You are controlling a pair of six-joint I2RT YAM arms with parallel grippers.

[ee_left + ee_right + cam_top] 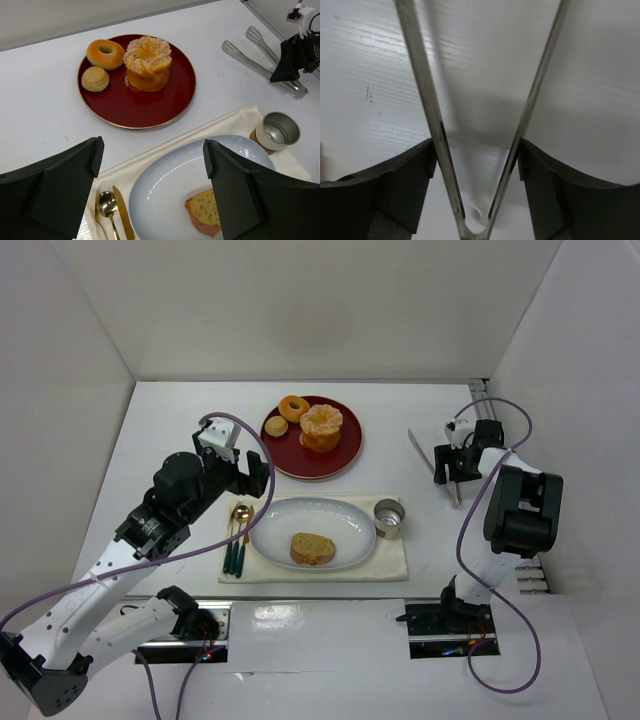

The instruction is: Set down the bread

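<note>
A: Where's the bread [313, 548]?

B: Lying flat on the pale oval plate [320, 515], a bit toward the near rim. Nothing is touching it. By the task it looks placed.

A: If it needs a nudge, how does it handle?

B: My guess is light, with a soft crumb and a firmer crust, so it dents and sheds crumbs if squeezed. I'd take it across the crust edges, narrow way, with low force. It lies flush on the glaze, so one tip has to slide under first, and it may skate while you do that.

A: Left gripper [152, 155]?

B: It hovers over the plate's left side, fingers spread wide, holding nothing. The bread shows just inside its right finger in the wrist view.

A: Right gripper [477, 160]?

B: Well off to the right, down at the hinge end of the tongs [260, 67]. The fingers are about half spread, with both tong arms pressed against the inner pads, so it has the tongs. The tong tips look to be resting on the table.

A: Anything around the plate?

B: It sits on a cream mat [395, 558]. The steel cup [389, 518] is just beside its right rim, and the gold spoon [241, 515] lies left of it. The red plate [345, 455] behind carries the donut [293, 407], a small biscuit [276, 425] and the orange pastry [321, 427], all apart from the bread.
</note>
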